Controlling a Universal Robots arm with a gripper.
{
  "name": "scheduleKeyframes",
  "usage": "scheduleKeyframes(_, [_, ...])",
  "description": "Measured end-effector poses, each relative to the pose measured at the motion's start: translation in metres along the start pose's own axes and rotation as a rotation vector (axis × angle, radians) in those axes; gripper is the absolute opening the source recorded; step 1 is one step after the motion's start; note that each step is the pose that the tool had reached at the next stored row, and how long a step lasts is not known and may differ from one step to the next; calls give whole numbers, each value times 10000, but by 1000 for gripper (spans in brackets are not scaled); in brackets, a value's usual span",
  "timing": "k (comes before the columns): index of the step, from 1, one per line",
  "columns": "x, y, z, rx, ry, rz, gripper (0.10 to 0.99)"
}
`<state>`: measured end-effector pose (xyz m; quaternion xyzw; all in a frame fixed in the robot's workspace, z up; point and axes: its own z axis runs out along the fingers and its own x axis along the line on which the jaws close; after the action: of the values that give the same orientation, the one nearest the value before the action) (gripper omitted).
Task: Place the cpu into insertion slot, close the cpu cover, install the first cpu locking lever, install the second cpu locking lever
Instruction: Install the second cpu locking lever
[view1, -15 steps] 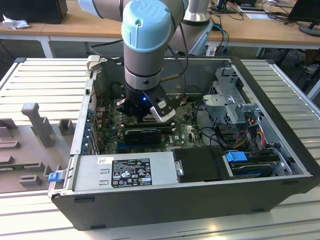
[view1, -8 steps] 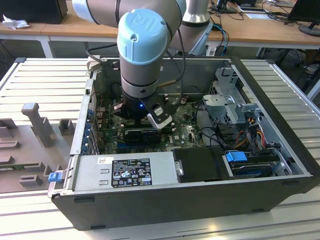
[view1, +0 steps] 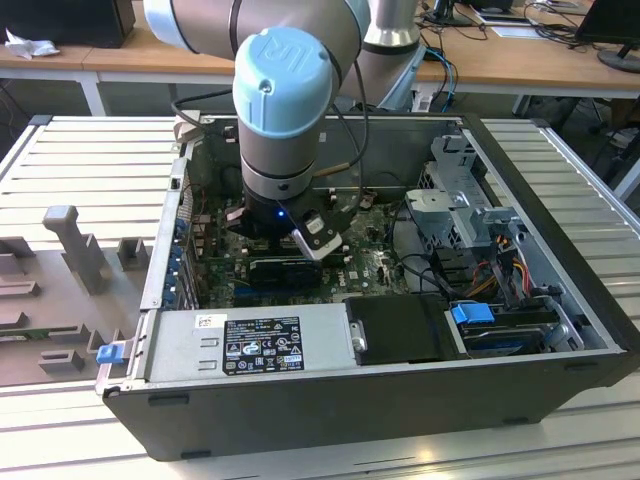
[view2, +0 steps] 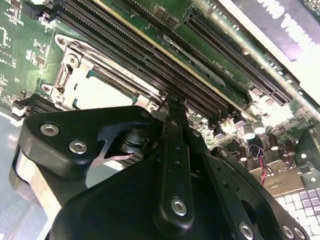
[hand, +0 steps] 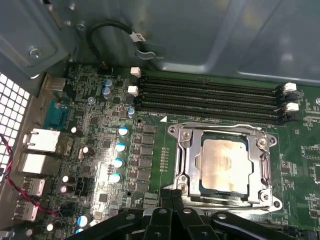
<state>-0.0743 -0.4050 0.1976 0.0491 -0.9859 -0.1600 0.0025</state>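
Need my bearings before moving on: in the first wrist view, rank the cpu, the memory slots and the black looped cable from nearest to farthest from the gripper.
1. The cpu, seated under the closed cpu cover, directly beyond the gripper.
2. The memory slots, running past the socket's far side.
3. The black looped cable, up on the case wall, farthest.

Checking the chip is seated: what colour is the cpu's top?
Silvery-grey with a tan, stained tint; the cpu shows best in the first wrist view.
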Motion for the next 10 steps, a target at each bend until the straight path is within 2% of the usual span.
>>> scheduleKeyframes(6, [5,28,46,-128,-14,-5,106])
scheduleKeyframes(10, [31,28,55,-158,-16,-7,106])
